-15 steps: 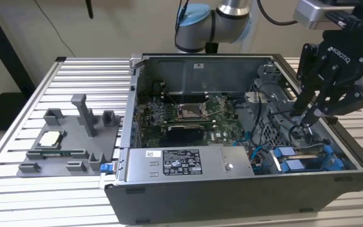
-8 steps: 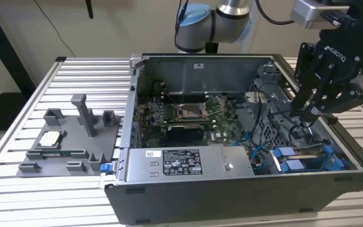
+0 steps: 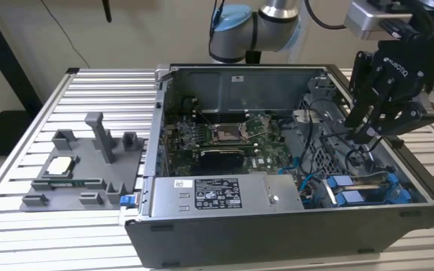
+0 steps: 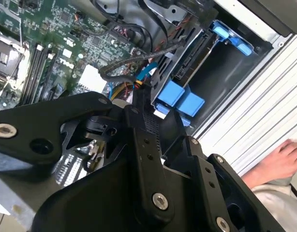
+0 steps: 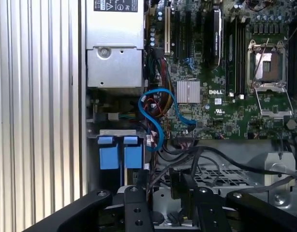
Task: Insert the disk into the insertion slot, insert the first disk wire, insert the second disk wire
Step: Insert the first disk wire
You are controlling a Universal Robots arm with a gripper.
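The gripper (image 3: 364, 135) is hanging above the open computer case (image 3: 277, 243), over the side toward the exterior view's right. Its fingers (image 5: 180, 186) are standing apart, released, with black wires and grey metal showing in the gap between them.

The disk (image 3: 350, 197) is sitting in the insertion slot (image 4: 163, 72), in the case's near corner on the exterior view's right. Its long axis is running across that view, roughly along the case's near wall. Its two blue tabs are pointing toward the exterior view's left, at the grey power supply (image 3: 217, 192). Most of its body is hidden, and little more than the blue carrier is showing.

The fingertips are hovering near the tabbed end of the disk, just beside a bundle of wires. A light blue cable (image 5: 160, 116) is looping between the tabs and the motherboard (image 3: 225, 132).

The case is resting on a slatted metal surface (image 3: 104, 90), with a grey fixture (image 3: 81, 164) lying beside it. In the second wrist view a person's hand (image 4: 284, 154) is resting beyond the case wall.
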